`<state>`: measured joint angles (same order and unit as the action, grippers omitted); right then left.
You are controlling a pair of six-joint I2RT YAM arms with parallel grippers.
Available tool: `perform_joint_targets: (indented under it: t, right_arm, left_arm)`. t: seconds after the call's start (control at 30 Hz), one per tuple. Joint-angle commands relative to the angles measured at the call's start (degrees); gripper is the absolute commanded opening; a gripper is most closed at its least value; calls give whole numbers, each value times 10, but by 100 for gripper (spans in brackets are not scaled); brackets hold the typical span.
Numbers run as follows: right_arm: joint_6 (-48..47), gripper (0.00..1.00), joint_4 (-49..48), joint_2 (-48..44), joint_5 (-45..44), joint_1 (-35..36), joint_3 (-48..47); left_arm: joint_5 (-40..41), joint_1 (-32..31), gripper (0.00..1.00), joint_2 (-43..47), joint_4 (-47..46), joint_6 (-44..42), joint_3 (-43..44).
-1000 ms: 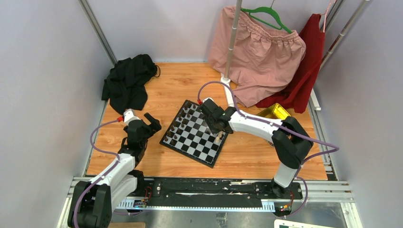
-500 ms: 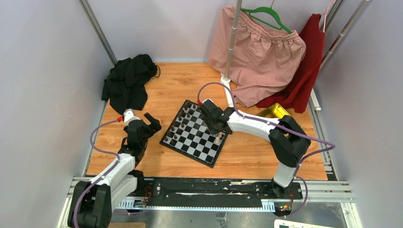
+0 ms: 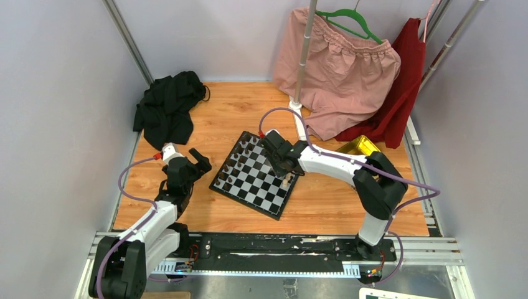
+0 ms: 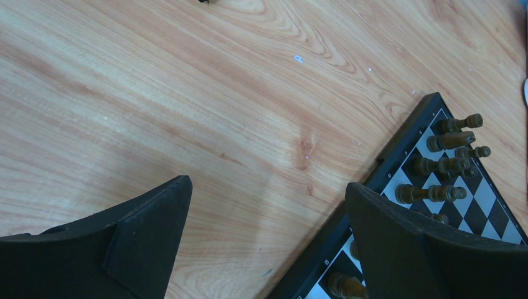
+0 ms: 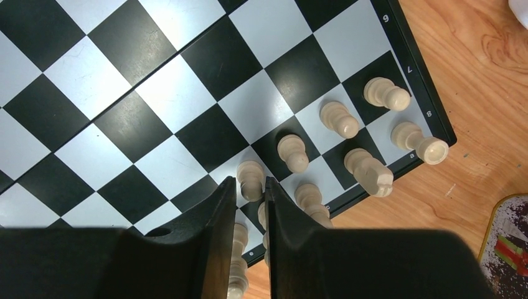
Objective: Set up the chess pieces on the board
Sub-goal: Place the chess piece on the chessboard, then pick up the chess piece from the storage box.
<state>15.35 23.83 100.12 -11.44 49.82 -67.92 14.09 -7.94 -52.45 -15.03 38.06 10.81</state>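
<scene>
The chequered board (image 3: 264, 188) lies at an angle on the wooden table. Dark chess pieces (image 3: 240, 161) stand along its left side and also show in the left wrist view (image 4: 445, 165). Cream pieces (image 5: 339, 118) stand in two rows at the board's right edge (image 5: 429, 99). My right gripper (image 5: 251, 180) hangs over that edge (image 3: 285, 175), its fingers nearly together around a cream pawn (image 5: 251, 175) that stands on the board. My left gripper (image 4: 268, 187) is open and empty over bare wood just left of the board's border (image 4: 386, 163), and it also shows in the top view (image 3: 200, 159).
A black cloth (image 3: 165, 109) lies at the back left. A pink garment (image 3: 342, 68) and a red one (image 3: 401, 93) hang at the back right beside a metal pole (image 3: 303, 56). A yellow tray (image 3: 360, 146) sits right of the board.
My right arm has shifted very slightly over the board's right edge. The left arm has not moved.
</scene>
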Motion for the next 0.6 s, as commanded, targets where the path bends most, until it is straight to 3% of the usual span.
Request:
perform_joint_targets:
  t: [0.0,0.37,0.57]
  right_arm:
    - [-8,27,18,-30,-4,-4,-5]
    - [-15,28,36,-153,-93,-7,-16]
    - [13,29,38,-227,-142,-117,35]
  left_arm:
    - [0,3,100,-3,-21,-8,-2]
    - [1,3,100,-2,-21,-7,-1]
    - [1,3,100,0,-20,-6,-2]
